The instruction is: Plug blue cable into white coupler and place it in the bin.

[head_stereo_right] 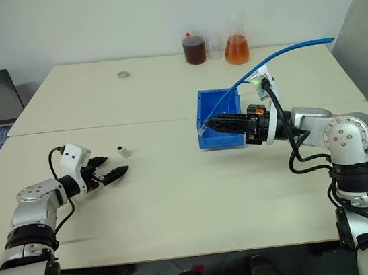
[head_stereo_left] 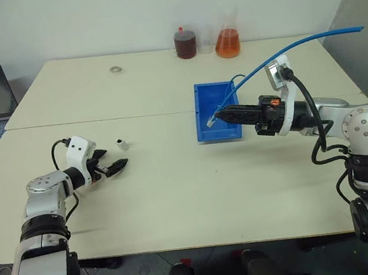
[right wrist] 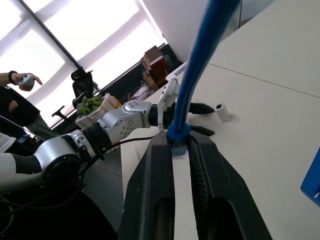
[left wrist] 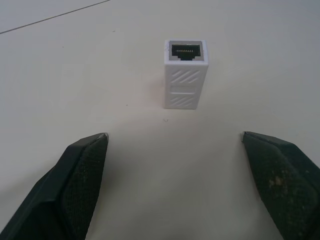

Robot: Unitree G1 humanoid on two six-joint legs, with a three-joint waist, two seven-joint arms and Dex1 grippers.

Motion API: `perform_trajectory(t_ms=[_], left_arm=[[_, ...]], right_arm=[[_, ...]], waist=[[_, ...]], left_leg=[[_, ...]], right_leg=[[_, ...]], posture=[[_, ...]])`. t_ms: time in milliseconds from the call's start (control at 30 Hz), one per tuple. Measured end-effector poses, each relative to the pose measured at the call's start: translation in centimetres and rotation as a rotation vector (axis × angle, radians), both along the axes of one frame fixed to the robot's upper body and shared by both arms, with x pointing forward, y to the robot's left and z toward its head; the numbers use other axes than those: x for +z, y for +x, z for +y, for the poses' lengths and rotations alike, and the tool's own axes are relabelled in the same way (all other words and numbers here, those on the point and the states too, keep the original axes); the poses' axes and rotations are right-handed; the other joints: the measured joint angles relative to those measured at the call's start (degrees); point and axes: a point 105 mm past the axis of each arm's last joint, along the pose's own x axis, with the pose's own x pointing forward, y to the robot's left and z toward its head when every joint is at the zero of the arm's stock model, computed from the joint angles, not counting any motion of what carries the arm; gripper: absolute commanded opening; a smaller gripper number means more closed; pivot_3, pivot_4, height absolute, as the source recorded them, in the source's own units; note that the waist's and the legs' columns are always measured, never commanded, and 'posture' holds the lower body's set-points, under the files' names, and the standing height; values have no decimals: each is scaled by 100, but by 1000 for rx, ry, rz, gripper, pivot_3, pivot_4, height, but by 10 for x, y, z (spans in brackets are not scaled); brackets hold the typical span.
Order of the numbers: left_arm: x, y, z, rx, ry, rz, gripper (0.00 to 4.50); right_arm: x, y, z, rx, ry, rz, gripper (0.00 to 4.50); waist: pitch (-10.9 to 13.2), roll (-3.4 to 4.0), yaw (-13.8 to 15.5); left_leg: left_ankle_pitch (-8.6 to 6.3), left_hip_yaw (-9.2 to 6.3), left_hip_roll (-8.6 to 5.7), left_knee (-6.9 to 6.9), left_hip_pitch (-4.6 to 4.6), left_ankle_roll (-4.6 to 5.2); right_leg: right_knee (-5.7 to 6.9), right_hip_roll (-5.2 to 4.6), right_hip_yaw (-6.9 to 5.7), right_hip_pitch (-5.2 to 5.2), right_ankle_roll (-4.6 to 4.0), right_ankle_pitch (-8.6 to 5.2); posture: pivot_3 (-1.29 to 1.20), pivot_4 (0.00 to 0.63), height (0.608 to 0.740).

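Left tool (head_stereo_left: pixel 114 167): fingers spread wide, low over the desk (head_stereo_left: pixel 178 199), aimed at the white coupler.
White coupler (head_stereo_left: pixel 123 144): upright on the desk, socket up, just beyond the fingertips, untouched.
Right tool (head_stereo_left: pixel 217 114): pressed together, pinching the blue cable (head_stereo_left: pixel 275 57) near its plug, above the bin (head_stereo_left: pixel 207 94).

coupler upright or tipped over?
Upright. The white coupler stands on end on the table, its socket face turned up, just beyond the open left gripper's fingers, untouched.
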Motion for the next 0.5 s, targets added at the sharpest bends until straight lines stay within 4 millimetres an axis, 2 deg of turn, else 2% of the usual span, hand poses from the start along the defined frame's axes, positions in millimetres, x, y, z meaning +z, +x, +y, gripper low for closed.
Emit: perform_trajectory(t_ms=[200,500], left_arm=[[1,10,-10,-25,16,-8,4470],[0,16,-11,7,13,-16,4470]], right_arm=[[1,-1,0,-5,-8,-11,163],[4,-2,-6,-29,-6,-26,163]], waist=[[0,0,10],[0,0,7]], left_leg=[[0,-1,-2,5,0,1],[4,-1,-2,7,5,7]], right_leg=[[5,-1,0,0,0,0],[15,0,0,0,0,0]], posture=[[0,150,740],[0,150,740]])
